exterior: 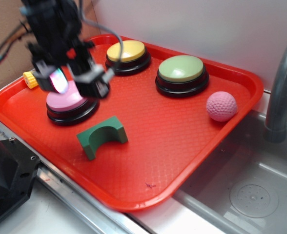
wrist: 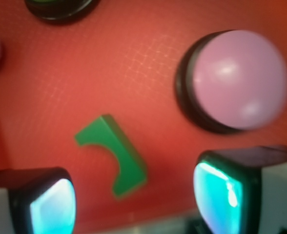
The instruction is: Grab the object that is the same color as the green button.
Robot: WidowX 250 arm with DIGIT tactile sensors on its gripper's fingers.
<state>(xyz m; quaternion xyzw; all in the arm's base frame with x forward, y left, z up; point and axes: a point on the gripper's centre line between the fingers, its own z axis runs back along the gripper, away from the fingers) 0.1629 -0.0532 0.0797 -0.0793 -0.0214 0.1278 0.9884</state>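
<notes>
A small dark green arch block [exterior: 102, 136] lies untouched on a red tray [exterior: 182, 146], just in front of a pink button [exterior: 70, 100]. The pincer [exterior: 75, 80] hangs above that button, spread wide and empty; the grab seems not yet begun. Farther back sit the green button [exterior: 181, 73], a yellow button [exterior: 127, 54] and a pink ball [exterior: 221, 106], none in the way.

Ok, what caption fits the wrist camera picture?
Open gripper hovering above the green arch block, pink button alongside on the red tray.
</notes>
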